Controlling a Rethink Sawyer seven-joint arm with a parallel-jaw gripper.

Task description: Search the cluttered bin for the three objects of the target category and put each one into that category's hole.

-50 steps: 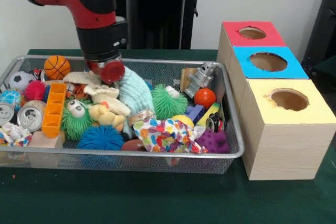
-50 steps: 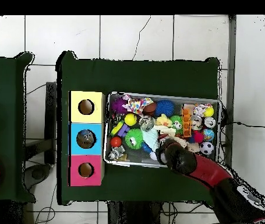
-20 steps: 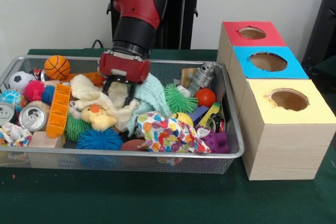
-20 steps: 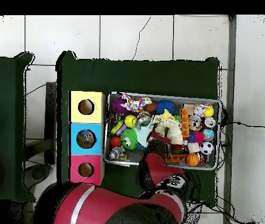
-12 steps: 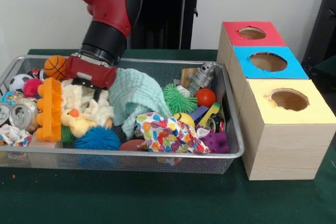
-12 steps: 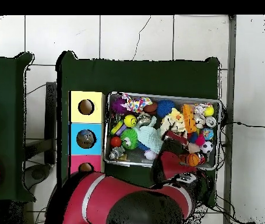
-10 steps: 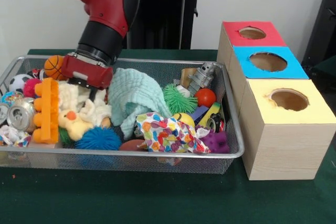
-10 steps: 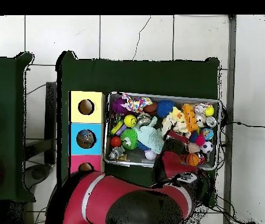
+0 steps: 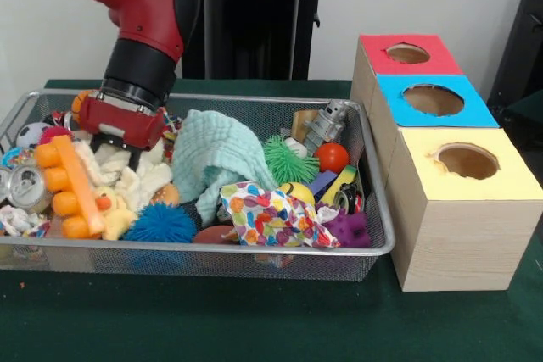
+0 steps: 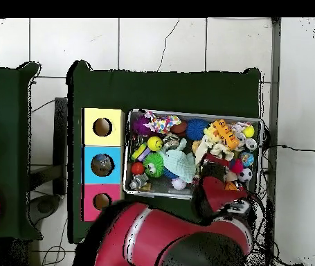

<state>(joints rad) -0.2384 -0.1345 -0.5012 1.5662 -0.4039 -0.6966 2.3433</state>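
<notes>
Claw [image 9: 116, 152] down in white plush.

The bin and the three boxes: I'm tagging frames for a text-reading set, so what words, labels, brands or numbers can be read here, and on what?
No text can be read in either view.
Drink can at the bin's end: any printing is too small and blurred to read.
Patterned cloth: coloured shapes only, no lettering.
Red, blue and yellow box tops: plain, no labels.
</notes>
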